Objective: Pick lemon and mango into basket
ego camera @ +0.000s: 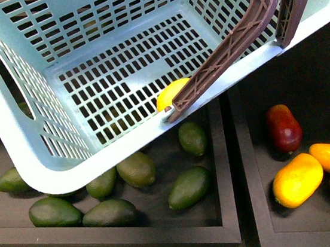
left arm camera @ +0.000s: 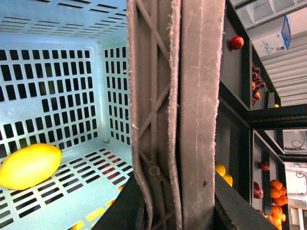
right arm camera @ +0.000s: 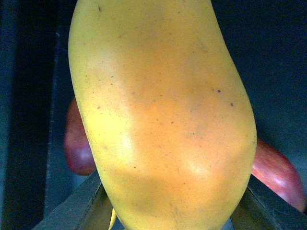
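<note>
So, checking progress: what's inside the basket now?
One lemon lies in the basket, on its slotted floor near a corner. The brown handle hides part of it and some floor.

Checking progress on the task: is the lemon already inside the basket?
Yes, the lemon lies on the slotted floor of the basket, in one of its corners.

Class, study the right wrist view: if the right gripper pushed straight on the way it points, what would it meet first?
The mango, which fills the view between the fingers of the right gripper, perhaps already touching. A dark red fruit lies behind it.
</note>
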Robot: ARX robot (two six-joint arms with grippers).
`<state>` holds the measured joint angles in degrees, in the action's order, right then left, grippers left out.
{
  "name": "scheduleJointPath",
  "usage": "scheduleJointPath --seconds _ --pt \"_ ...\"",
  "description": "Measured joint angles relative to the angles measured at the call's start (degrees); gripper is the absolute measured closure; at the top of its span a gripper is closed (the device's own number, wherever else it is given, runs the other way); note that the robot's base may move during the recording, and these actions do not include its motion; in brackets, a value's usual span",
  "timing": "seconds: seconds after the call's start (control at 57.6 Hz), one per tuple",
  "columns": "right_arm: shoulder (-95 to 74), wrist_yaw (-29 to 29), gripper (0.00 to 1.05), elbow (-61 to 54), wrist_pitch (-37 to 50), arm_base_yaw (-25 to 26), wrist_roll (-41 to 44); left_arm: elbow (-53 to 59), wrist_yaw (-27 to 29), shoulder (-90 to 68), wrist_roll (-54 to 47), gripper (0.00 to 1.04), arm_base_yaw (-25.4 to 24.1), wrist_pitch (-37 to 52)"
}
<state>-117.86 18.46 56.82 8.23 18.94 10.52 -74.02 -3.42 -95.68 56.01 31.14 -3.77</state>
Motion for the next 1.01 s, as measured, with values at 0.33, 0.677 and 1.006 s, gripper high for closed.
scheduleJointPath --seconds 0.33,0.677,1.006 --pt "34.9 10.7 0.5 -7.6 -10.8 -3.3 -2.1 0.0 0.0 0.0 0.0 0.86 0.0 0.0" --pt "39.4 3.6 0.5 -3.5 -7.0 -21.5 -9.2 0.0 0.1 0.0 0.0 0.86 0.0 0.0" --pt "23.9 -3.6 0.45 5.2 -3.0 -35.4 -14.6 0.0 0.1 0.0 0.0 0.86 0.0 0.0"
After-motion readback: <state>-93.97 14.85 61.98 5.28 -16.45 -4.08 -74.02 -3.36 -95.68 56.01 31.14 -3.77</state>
